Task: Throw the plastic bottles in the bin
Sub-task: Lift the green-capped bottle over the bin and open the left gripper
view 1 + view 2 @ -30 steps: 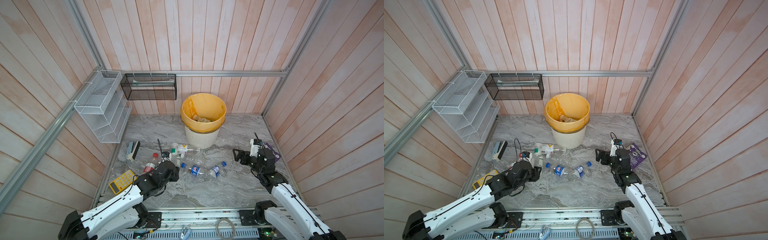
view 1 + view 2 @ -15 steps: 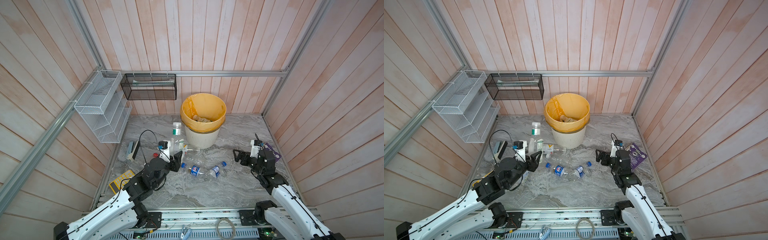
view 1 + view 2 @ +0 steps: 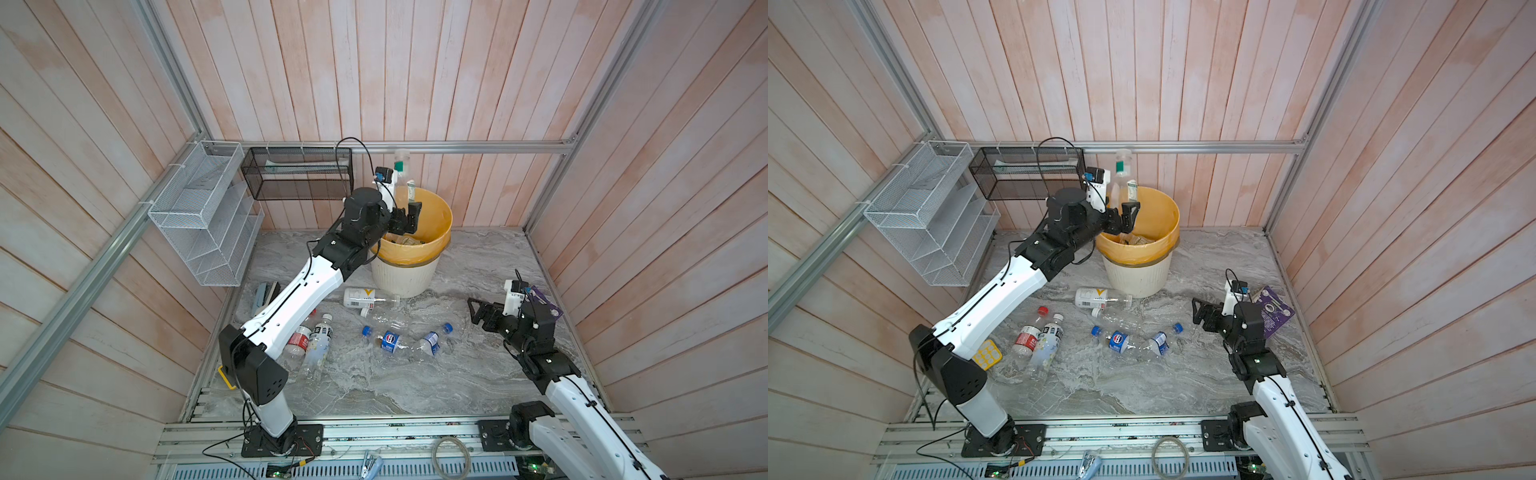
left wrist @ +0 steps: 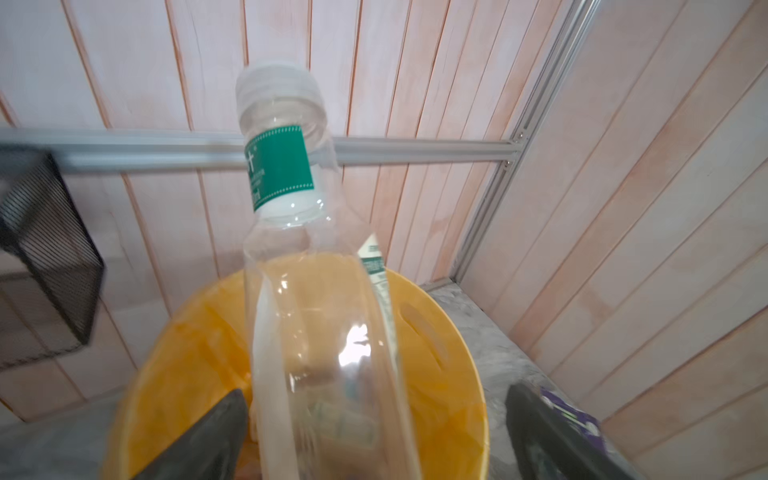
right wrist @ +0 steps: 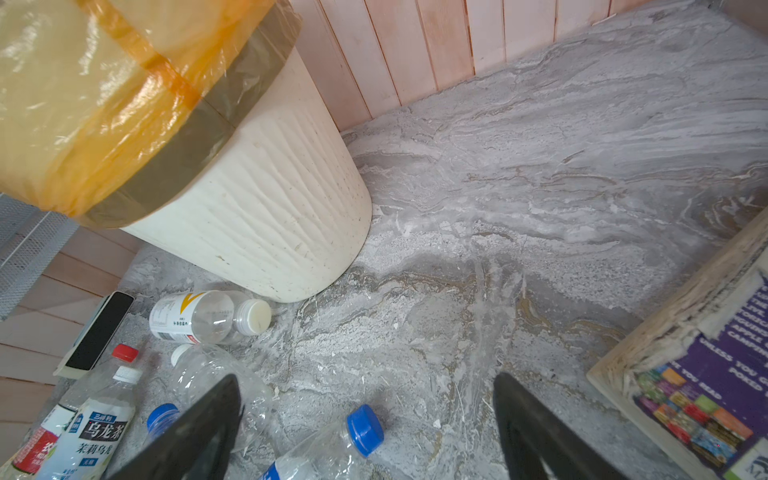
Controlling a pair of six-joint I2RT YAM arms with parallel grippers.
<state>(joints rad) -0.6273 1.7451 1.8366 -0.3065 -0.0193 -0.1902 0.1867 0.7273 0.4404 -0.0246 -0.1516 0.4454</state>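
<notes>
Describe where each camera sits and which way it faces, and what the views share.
Both top views: high at the front, looking down on the floor, the bin, left arm and right arm.
Left wrist: on the left arm, facing the back wall over the bin; the open left claw frames a clear bottle.
Right wrist: low on the right arm, facing the floor bottles and the bin's side; the open right claw shows.
Shared: all show the bin.
</notes>
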